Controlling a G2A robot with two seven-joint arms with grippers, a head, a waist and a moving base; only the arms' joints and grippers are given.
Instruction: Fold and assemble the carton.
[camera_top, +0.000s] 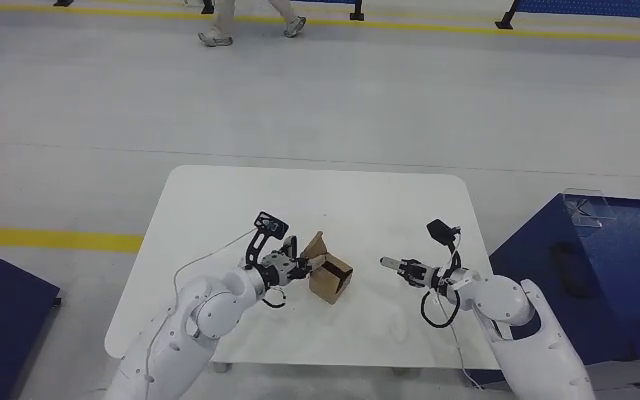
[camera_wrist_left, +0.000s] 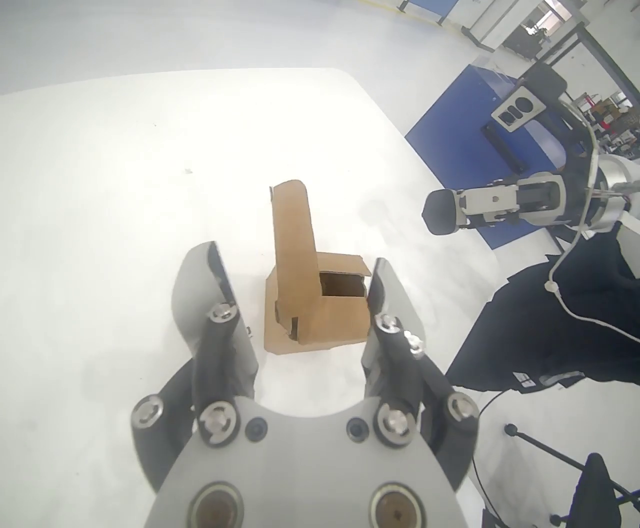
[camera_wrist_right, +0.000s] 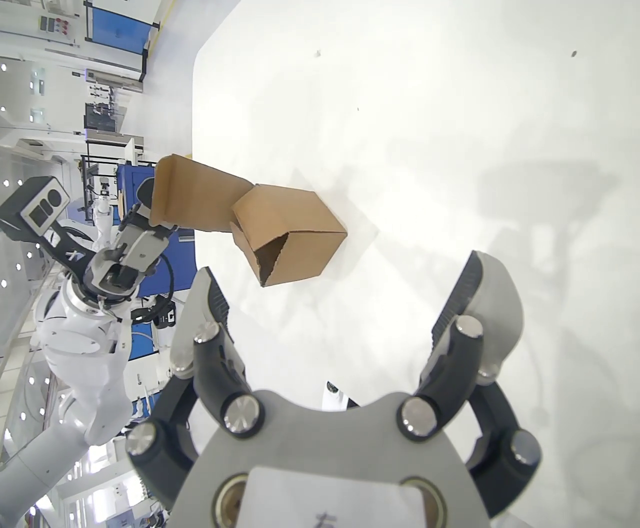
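The carton (camera_top: 330, 276) is a small box of plain brown cardboard, partly formed, resting on the white counter (camera_top: 230, 200) toward its near edge and about midway across, between the two arms; one long flap stands up from it and leans toward the left arm; its faces are bare brown.

From the left wrist, the carton (camera_wrist_left: 320, 310) shows a dark square opening at its upper side beside the base of the tall flap, and a flat tab lying on the counter (camera_wrist_left: 100, 175) at its foot; the left end effector (camera_wrist_left: 296, 257) is released, its fingers spread wide, with the tall flap in the gap between them and touching neither.

From the right wrist, the carton (camera_wrist_right: 290, 235) turns a different end: two flaps meet slantwise there and leave a dark triangular gap; the long flap juts out toward the left arm beyond it, over the counter (camera_wrist_right: 450, 100); the right end effector (camera_wrist_right: 341, 265) is also released, jaws wide apart, and stands apart from the box.

In the top view the left end effector (camera_top: 305, 265) sits just beside the carton, while the right end effector (camera_top: 385, 264) points at it from the other side; a white label (camera_wrist_right: 325, 505) on the right wrist housing carries print cut off by the edge, unreadable.
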